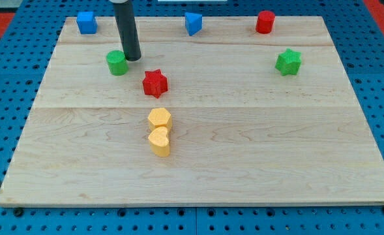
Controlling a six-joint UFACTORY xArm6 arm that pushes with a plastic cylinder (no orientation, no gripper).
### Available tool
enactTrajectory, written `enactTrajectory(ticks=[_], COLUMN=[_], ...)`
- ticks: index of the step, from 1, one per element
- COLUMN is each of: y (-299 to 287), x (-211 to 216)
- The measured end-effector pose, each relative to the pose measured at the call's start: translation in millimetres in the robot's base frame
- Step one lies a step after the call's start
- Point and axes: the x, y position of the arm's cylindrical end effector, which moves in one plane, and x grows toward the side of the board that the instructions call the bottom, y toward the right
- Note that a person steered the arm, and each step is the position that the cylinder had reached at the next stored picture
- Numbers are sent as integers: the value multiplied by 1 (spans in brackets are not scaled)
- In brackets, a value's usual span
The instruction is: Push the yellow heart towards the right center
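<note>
So my tip [132, 59] sits far-left, just right of the green cylinder [117, 62], nowhere near the job. No jaws here, just a rod. The yellow heart [159, 141] is mid-board, touching the yellow hexagon [159, 119] behind it, so I'd approach from its left.

Single camera view, raised, looking obliquely down across wooden board [244, 163]. Far edge toward 12 o'clock, near edge toward 6 o'clock. Moderately near: whole board fills frame, blue pegboard [381, 78] showing around margins. No second view.
</note>
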Motion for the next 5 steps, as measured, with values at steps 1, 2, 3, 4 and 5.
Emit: enactTrajectory(ticks=[1,2,3,4,5], y=[-7,-14,-29,-46,-52], x=[0,0,6,29,49])
